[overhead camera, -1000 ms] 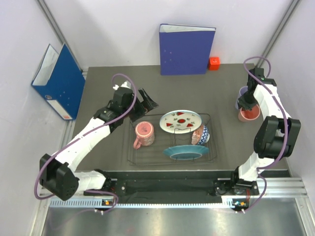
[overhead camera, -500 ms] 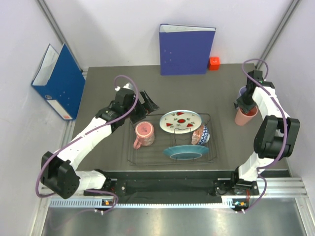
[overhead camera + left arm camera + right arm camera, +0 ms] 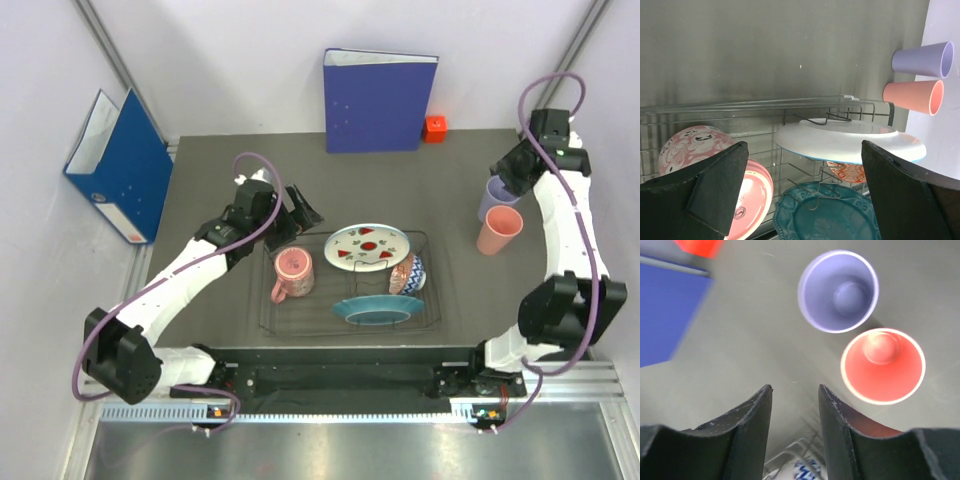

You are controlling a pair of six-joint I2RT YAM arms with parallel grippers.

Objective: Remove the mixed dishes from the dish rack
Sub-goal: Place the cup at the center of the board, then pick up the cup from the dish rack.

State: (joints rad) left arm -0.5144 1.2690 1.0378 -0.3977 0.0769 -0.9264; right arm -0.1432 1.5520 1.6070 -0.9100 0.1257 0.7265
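Top: rack point(image 3: 437, 292) mid surface point(image 3: 220, 170), holding racked cup point(image 3: 292, 272), white plate point(image 3: 366, 246), teal plate point(image 3: 372, 311), bowl point(image 3: 408, 272).

Left wrist: left end effector point(image 3: 804, 147) wide open, empty, over rack's far left. Racked cup upside down, axis approx. vertical, mouth down. Prob. light, stiff, slick, so grab at rim.

Right wrist: right end effector point(image 3: 795, 390) part open, empty, above lavender cup point(image 3: 838, 291) and pink cup point(image 3: 883, 366), both upright, far right.
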